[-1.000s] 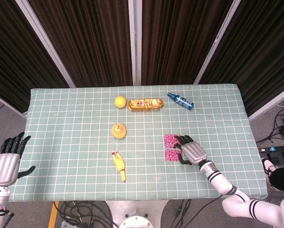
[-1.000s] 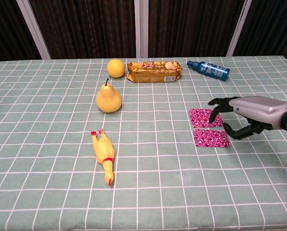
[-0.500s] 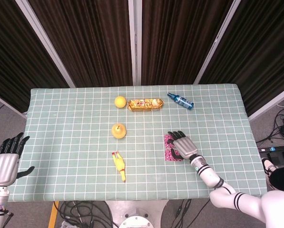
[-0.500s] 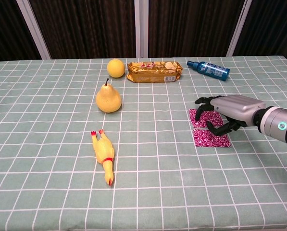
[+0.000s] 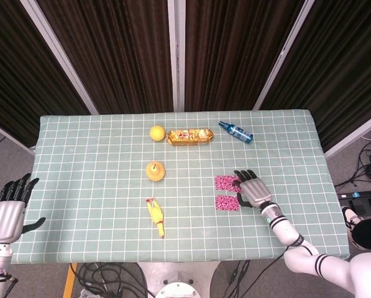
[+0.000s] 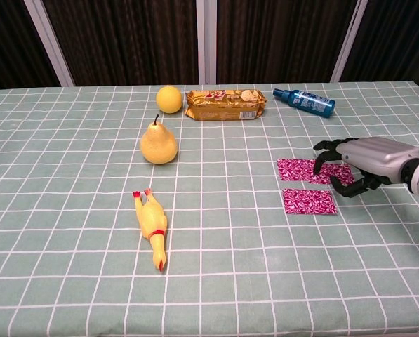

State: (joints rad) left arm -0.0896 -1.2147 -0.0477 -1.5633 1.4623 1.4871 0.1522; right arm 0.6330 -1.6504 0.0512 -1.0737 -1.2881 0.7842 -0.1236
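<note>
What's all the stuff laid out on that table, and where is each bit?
lemon: one, yellow, far side, left of the biscuit packet
biscuit packet: one, gold and red, far middle, lying flat
spray bottle: one, blue, far right, on its side
pear: one, yellow, upright, nearer than the lemon
rubber chicken: one, yellow with red, lying near the front edge
patterned sachets: two, pink, side by side at right of middle
tablecloth: one, green with white grid
curtains: dark, behind the table
left hand: off the table's left edge, fingers apart, holding nothing
right hand: fingertips over the farther sachet's right end
</note>
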